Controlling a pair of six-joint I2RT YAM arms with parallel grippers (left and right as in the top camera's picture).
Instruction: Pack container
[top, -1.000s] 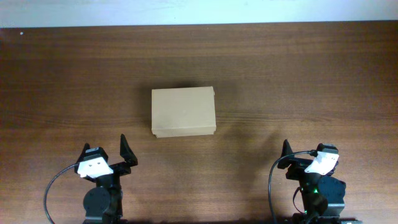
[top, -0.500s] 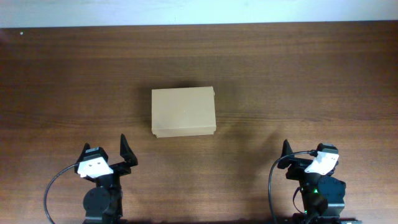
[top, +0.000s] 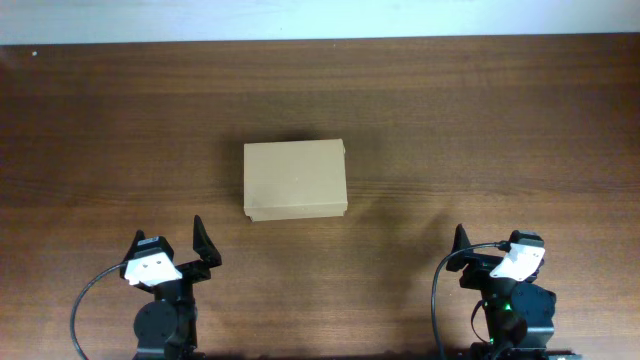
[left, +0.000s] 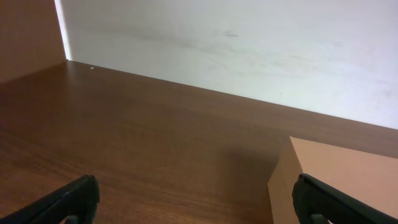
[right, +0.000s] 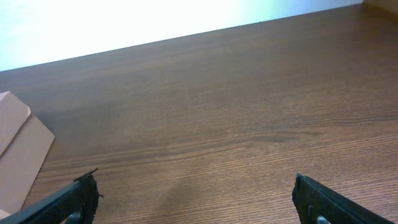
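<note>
The container (top: 295, 179), a plain tan cardboard box with its flap lid shut, sits flat in the middle of the brown wooden table. It also shows at the right edge of the left wrist view (left: 339, 174) and at the left edge of the right wrist view (right: 18, 152). My left gripper (top: 200, 250) rests near the table's front edge, left of and nearer than the box, open and empty; in its wrist view the fingers (left: 199, 202) are wide apart. My right gripper (top: 462, 250) rests at the front right, open and empty (right: 196, 202). No pens are in view.
The wooden table (top: 480, 120) ends at a white wall (top: 320, 18) at the back. Black cables loop beside each arm base at the front edge.
</note>
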